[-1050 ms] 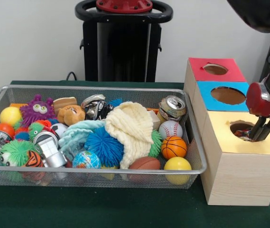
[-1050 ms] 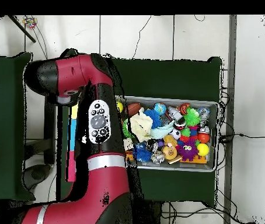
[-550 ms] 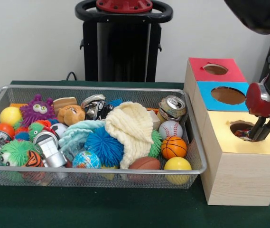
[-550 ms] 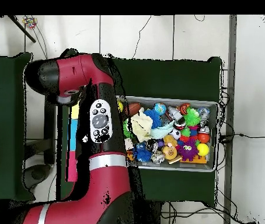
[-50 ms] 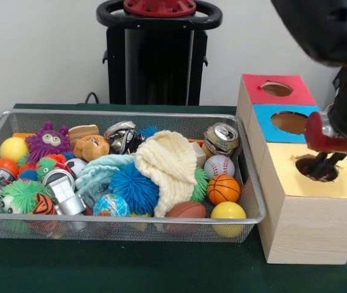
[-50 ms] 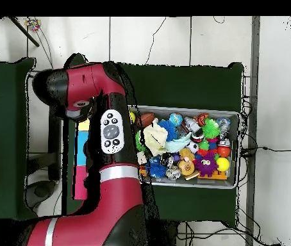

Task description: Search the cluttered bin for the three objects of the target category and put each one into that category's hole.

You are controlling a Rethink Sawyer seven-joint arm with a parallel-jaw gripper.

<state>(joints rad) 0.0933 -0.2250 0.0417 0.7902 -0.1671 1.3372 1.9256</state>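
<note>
The table (image 5: 130,268) is covered in dark green cloth and runs to the near edge of the front view. Behind it rises a plain white wall (image 5: 39,55). In the overhead view the floor (image 6: 174,38) is pale tile with dark seams, and thin cables (image 6: 263,150) trail across it — one runs off to the right past the table's edge.

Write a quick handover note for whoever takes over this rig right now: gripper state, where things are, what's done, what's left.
Gripper: over the yellow box's hole, tips at the opening; open or shut cannot be told, nothing visibly held.
Wire bin: full of clutter, including basketball, baseball, football, crushed can.
Red and blue holes look empty.
Done: cannot confirm any deposit.
Left: verify the count, continue searching.
</note>
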